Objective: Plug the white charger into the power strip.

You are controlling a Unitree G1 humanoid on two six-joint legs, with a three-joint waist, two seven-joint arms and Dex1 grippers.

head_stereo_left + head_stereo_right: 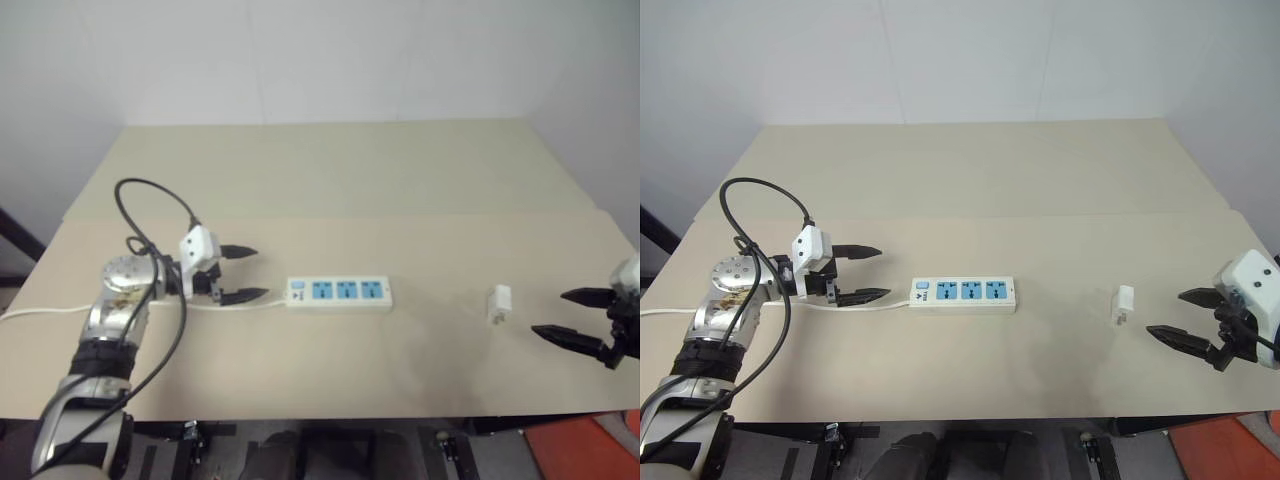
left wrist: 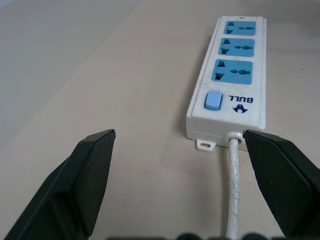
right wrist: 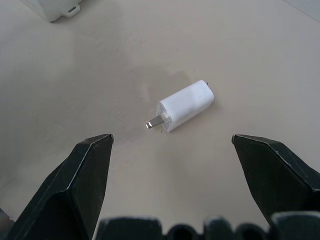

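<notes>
The power strip lies flat in the middle of the table, its three blue sockets facing up and its switch end toward my left arm. Its thin white cord runs from that end under my left gripper, which hovers open just short of the strip. The white charger lies on its side to the right of the strip, prongs showing in the right wrist view. My right gripper is open a short way to the right of the charger, pointing at it, with nothing between its fingers.
The tan table stretches far back behind the strip, with a seam across it. A black cable loops above my left wrist. The table's front edge runs well below the strip, with bare table between. An orange surface shows beyond the front right corner.
</notes>
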